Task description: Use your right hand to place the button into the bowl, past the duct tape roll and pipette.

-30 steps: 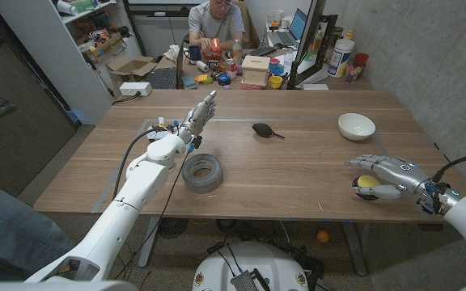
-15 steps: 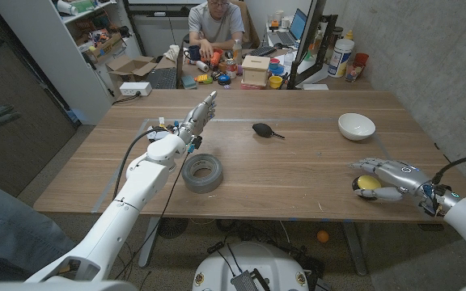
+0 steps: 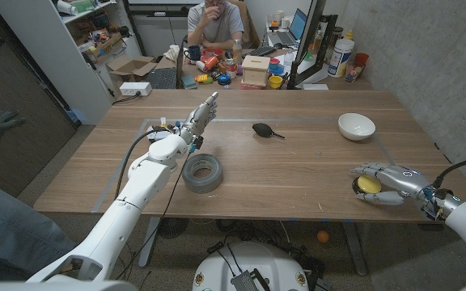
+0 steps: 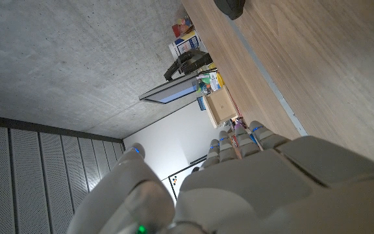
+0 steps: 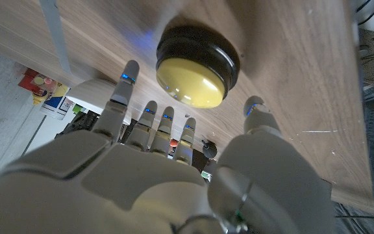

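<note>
Yellow-topped button (image 3: pixel 369 184) with a black base sits at the table's (image 3: pixel 298 178) near right edge, right hand (image 3: pixel 388 183) cupped around it, fingers spread, not gripping. Left hand (image 3: pixel 201 115) hovers open. Farther back, the white bowl (image 3: pixel 356 125) looks empty.

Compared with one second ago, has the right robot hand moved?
Yes. The right robot hand has shifted a little toward the table's near edge, away from the bowl, and its fingers now curl around the button.
</note>
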You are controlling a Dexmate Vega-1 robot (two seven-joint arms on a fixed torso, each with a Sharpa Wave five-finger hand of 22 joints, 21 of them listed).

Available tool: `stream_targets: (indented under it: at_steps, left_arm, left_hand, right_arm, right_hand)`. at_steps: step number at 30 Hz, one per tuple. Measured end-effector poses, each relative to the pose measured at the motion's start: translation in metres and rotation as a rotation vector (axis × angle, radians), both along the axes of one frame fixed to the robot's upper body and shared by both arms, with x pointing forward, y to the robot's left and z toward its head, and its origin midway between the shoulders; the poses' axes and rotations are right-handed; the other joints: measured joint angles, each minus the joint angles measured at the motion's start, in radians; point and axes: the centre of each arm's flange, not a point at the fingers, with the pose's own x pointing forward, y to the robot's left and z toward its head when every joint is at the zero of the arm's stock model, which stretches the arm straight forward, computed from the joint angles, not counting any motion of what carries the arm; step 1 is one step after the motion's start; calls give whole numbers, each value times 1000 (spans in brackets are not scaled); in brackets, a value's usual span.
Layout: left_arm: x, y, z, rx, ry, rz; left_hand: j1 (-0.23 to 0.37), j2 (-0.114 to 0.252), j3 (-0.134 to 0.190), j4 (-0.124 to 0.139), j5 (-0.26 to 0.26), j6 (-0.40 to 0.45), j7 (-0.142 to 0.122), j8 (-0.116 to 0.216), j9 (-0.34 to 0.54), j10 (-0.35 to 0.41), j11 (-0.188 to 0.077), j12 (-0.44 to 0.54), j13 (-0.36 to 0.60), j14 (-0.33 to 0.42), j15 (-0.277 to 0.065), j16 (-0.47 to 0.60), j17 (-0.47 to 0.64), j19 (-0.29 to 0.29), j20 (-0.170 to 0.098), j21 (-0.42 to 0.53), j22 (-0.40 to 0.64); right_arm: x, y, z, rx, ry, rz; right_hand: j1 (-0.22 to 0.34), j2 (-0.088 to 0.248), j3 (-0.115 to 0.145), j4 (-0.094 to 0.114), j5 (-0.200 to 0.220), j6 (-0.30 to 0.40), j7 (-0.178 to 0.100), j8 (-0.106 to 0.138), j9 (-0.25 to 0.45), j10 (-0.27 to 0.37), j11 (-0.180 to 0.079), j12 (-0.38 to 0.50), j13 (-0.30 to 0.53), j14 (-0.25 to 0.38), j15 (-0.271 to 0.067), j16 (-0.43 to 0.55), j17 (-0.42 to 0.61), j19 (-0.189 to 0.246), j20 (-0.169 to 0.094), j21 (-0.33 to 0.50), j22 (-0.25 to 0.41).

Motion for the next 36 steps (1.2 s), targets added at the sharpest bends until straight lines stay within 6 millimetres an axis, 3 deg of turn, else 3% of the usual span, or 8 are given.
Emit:
stream_targets:
  at_steps: [9,18,25,29,36]
  left_arm:
    - [2,-2,-1,7,10,2]
    - [4,-5,-3,17,22,5]
    - [5,-8,-3,27,28,6]
    - [6,-8,-4,31,34,9]
    - [4,-10,-2,37,34,11]
  left_hand:
    - [0,0,-4,4,0,0,0,0,0,0,0,0,0,0,0,0,0,4,3,0,0]
    - [0,0,-4,4,0,0,0,0,0,0,0,0,0,0,0,0,0,-2,9,0,0]
    - [0,0,-4,4,0,0,0,0,0,0,0,0,0,0,0,0,0,-2,19,0,0]
    - [0,0,-4,4,0,0,0,0,0,0,0,0,0,0,0,0,0,-2,19,0,0]
    - [0,0,-7,7,0,6,-6,0,0,0,0,0,0,0,0,0,0,-2,19,0,0]
  right_arm:
    - [6,-5,-7,19,2,-5]
    - [15,-11,-15,56,1,-2]
    - [23,-15,-22,76,20,8]
    - [26,-17,-27,79,31,11]
    - [30,-19,-30,90,19,13]
  right_hand:
    - [10,0,3,1,8,4,-4,0,5,1,-1,5,0,12,-12,4,0,32,-18,0,0]
    - [54,2,7,5,8,17,-9,7,5,10,-9,16,5,47,-39,16,5,137,-105,4,0]
    - [146,49,54,-4,8,29,2,13,7,19,19,20,5,69,-40,16,5,191,-159,-4,-3]
    - [202,73,82,-5,-5,91,10,37,10,48,24,32,5,103,-52,21,5,216,-185,-12,-5]
    - [299,111,115,3,-67,274,11,92,14,156,4,66,3,199,-56,37,5,227,-173,-27,-1]
